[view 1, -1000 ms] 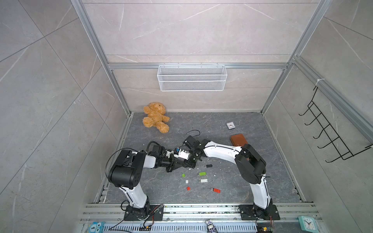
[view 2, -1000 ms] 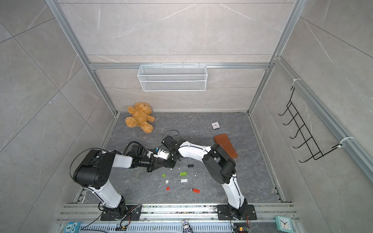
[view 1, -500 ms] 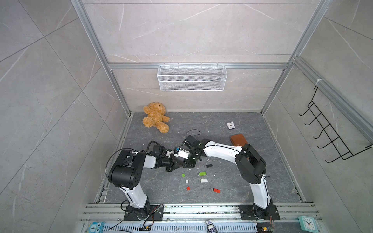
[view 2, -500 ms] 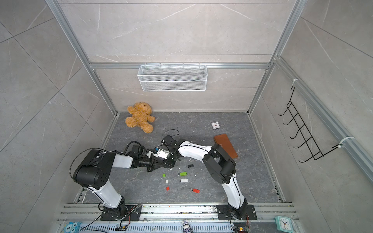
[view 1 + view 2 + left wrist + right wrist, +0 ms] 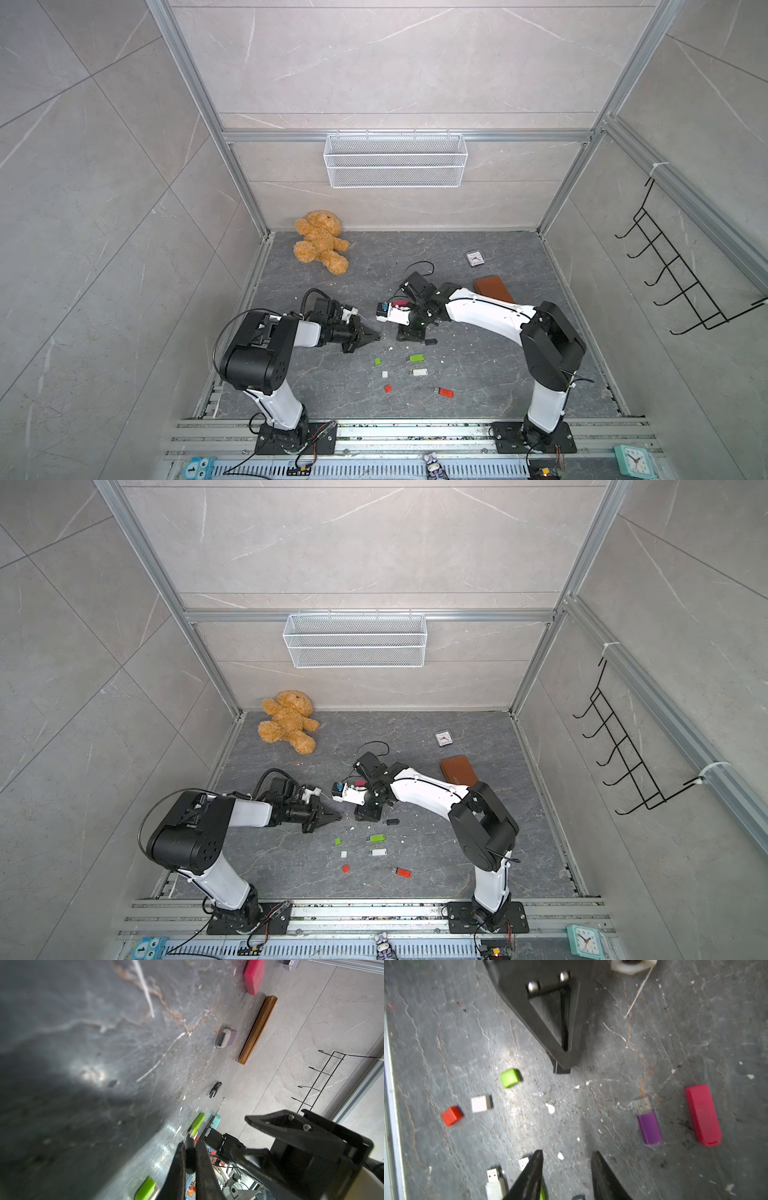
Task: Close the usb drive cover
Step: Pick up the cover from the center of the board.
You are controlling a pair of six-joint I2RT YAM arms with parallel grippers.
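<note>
Left gripper [image 5: 375, 337] is clamped shut on a small black cap [image 5: 561, 1069] that pokes out just past the fingertips, held low over the middle of the dark grey marbled tabletop [image 5: 478, 374]. Right gripper [image 5: 566, 1152] has its jaws standing apart with nothing between them. It's pointing down at the tabletop right across from the left one, near it but not touching. The short black usb drive [image 5: 429, 342] lies flat on the tabletop just beside the right gripper, on the side toward the front edge, and its plug end looks uncovered to me in the left wrist view. Closer to the front edge there's a loose bunch: a green usb drive [image 5: 417, 357], a white usb drive [image 5: 419, 372] and a red usb drive [image 5: 445, 392], with a green cap [image 5: 377, 361], a white cap [image 5: 385, 374] and a red cap [image 5: 387, 388] nearby, none touching. My right wrist view also catches an uncapped purple usb drive [image 5: 648, 1124] beside a pinkish-red usb drive [image 5: 703, 1114] with no plug showing. A fuzzy tan teddy bear [image 5: 320, 243] sits near the back left corner, and a brown zip wallet [image 5: 492, 289] lies toward the right edge.
</note>
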